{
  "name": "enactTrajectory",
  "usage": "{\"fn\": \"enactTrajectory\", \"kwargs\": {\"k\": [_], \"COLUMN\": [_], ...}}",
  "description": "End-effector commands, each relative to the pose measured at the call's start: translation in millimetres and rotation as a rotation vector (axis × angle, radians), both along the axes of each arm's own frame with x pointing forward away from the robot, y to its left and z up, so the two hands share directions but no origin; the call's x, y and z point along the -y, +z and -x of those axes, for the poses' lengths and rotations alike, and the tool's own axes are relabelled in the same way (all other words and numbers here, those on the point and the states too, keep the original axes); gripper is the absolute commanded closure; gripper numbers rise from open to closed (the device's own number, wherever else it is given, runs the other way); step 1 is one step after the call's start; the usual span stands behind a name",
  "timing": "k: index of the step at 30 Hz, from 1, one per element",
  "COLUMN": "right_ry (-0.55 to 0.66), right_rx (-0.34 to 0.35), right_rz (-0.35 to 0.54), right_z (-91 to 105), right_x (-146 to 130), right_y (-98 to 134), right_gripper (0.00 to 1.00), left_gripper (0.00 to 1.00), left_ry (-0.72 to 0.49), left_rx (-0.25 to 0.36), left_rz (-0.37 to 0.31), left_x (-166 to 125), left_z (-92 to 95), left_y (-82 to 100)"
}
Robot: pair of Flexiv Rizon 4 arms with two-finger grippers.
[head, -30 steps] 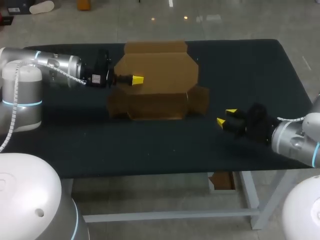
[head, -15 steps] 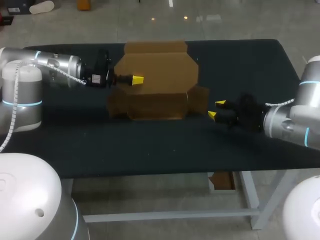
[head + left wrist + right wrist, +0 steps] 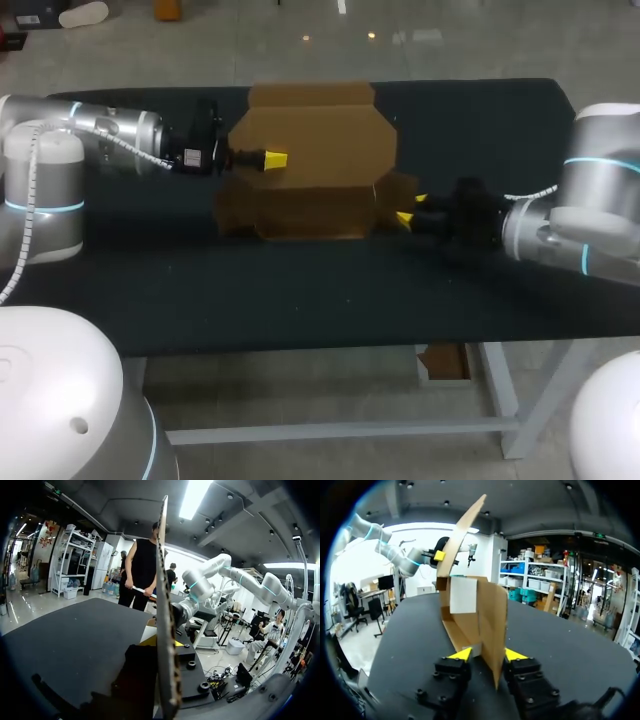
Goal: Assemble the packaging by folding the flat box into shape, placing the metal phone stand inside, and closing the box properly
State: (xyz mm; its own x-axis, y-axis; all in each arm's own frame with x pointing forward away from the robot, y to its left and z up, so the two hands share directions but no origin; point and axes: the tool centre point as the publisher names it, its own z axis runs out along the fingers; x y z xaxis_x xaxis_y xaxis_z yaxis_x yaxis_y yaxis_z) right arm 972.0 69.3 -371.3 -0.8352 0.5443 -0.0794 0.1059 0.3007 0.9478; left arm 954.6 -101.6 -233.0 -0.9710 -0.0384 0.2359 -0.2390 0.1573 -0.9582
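On the dark bench [image 3: 300, 300] stands a partly folded box [image 3: 315, 170] of plain brown corrugated cardboard. At the box's left side, my left hand [image 3: 272, 159] is clamped on its raised panel [image 3: 162, 605]. At the box's right side, my right hand [image 3: 488, 654] straddles the end flap [image 3: 492, 625], fingers parted and not pinching it.

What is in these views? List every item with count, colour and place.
cardboard box: one, brown, partly folded, on the far middle of the table, lid panel raised.
table: one, dark top, under the box and both arms.
left hand: one, yellow tips, shut on the left edge of the raised lid panel.
right hand: one, yellow tips, open, a finger on each side of the box's right side flap.
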Motion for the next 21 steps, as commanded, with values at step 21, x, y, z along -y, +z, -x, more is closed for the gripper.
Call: {"fn": "enactTrajectory", "kwargs": {"k": [21], "right_ry": [-0.08], "right_rx": [0.014], "right_rz": [-0.004], "right_z": [13.2], "right_x": [-20.8], "right_y": [2.5], "right_gripper": [1.0], "left_gripper": [1.0], "left_ry": [-0.001], "left_rx": [0.0], "left_rz": [0.001], "left_x": [-1.1], "left_z": [0.1], "left_y": [-2.9]}}
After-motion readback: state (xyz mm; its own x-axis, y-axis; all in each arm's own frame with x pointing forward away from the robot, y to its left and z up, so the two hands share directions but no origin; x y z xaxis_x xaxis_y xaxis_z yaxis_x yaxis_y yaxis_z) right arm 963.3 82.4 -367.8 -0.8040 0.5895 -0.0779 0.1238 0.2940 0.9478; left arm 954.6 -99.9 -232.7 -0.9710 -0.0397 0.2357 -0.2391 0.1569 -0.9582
